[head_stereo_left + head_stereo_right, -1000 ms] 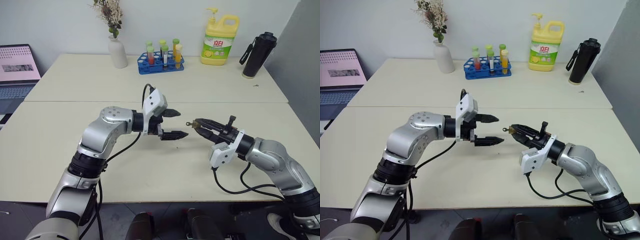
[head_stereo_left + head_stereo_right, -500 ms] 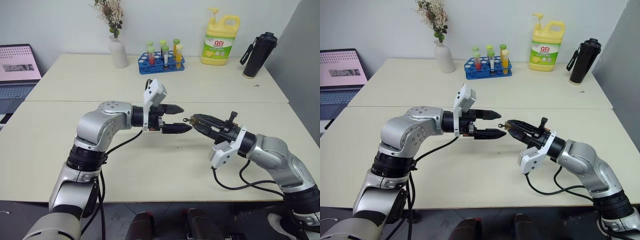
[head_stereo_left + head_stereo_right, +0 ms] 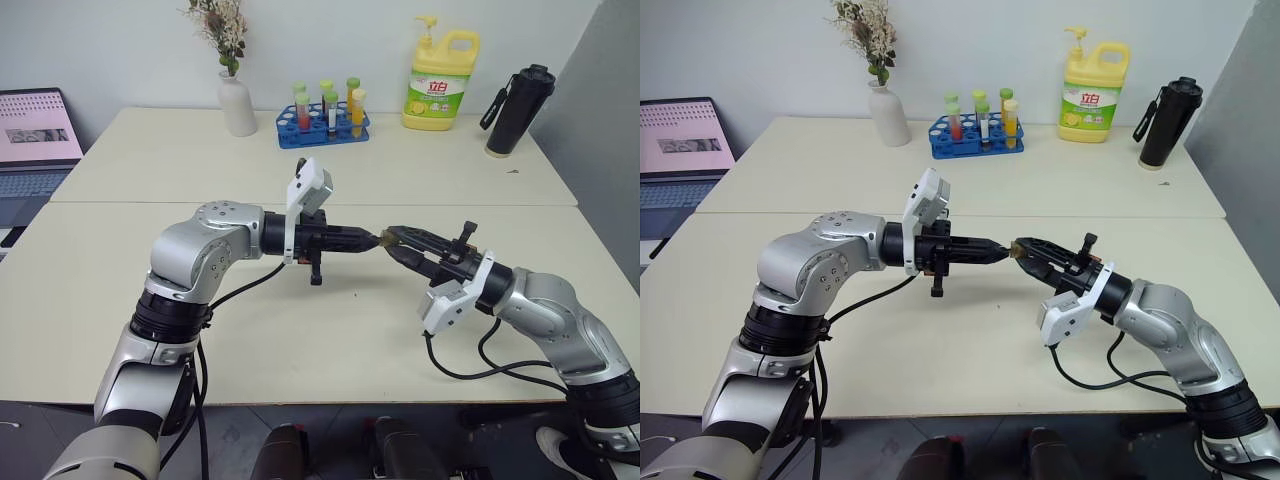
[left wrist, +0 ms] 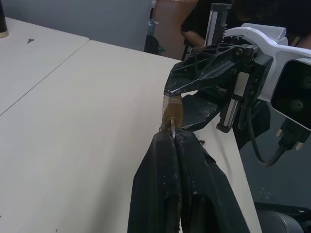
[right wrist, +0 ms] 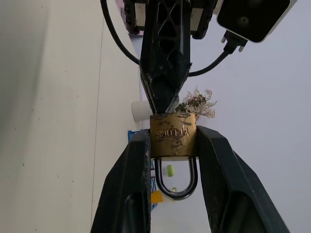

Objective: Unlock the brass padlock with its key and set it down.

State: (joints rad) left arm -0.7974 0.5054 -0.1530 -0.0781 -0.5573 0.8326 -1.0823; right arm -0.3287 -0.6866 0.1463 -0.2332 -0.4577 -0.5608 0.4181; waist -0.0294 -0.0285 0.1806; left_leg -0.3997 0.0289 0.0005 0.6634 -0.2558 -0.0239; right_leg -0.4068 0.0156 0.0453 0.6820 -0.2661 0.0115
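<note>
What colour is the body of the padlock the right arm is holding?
Golden brass, with a silvery shackle. The brass padlock shows best in the right wrist view.

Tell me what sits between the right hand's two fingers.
The brass padlock, clamped body-first between the right hand's fingers, shackle pointing back toward the wrist; the right wrist view shows it.

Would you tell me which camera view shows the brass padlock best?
The right wrist view: the brass padlock sits large between the right gripper fingers, shackle visible. The left wrist view shows its end at the shut left gripper. The eye views show a speck.
</note>
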